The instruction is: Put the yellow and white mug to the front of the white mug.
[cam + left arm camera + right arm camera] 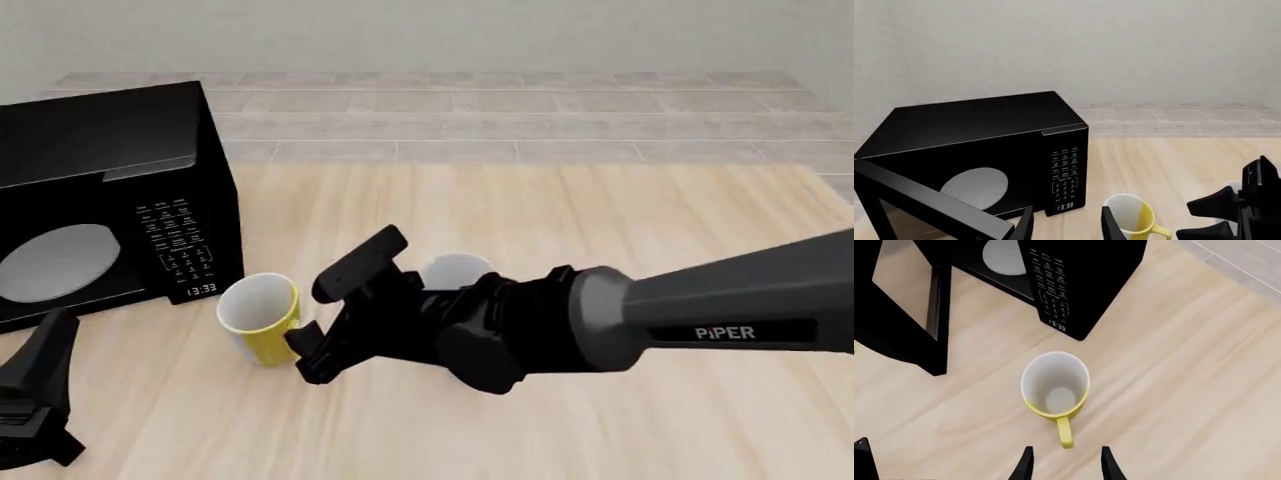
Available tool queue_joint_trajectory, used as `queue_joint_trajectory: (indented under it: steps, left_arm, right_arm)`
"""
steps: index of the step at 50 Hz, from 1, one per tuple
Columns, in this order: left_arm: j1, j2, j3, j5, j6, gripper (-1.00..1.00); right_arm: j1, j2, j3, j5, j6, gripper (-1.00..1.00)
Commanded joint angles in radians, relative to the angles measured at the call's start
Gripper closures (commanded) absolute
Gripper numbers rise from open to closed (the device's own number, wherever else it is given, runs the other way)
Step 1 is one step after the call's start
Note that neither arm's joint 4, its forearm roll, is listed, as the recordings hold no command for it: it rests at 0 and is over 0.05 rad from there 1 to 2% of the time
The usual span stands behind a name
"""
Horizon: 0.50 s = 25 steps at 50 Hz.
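Note:
The yellow and white mug (260,318) stands upright on the wooden table just in front of the microwave's keypad. In the right wrist view this mug (1054,385) shows its white inside, and its yellow handle (1064,434) points at my right gripper (1066,465). My right gripper (311,333) is open, low over the table beside the mug, its fingertips just short of the handle. The white mug (458,269) stands behind the right gripper, mostly hidden by it. My left gripper (38,392) hovers at the front left, open and empty; in its own view the left gripper (1067,226) faces the microwave.
A black microwave (120,190) sits at the table's left with its door (927,200) swung open towards my left arm. In the left wrist view the right arm's gripper (1234,212) is seen beside the yellow mug. Bare wood (641,230) lies to the right.

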Motion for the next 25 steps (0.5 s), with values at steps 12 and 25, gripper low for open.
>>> queue_joint_trajectory:
  steps: [12, 25]
  left_arm:
    - [0.000, 0.000, 0.000, 0.000, 0.000, -1.00]
    - [0.000, 0.000, 0.000, 0.000, 0.000, -1.00]
  right_arm:
    - [0.001, 0.078, -0.023, -0.017, 0.017, -1.00]
    - [-0.001, 0.114, -0.061, -0.008, 0.017, -1.00]
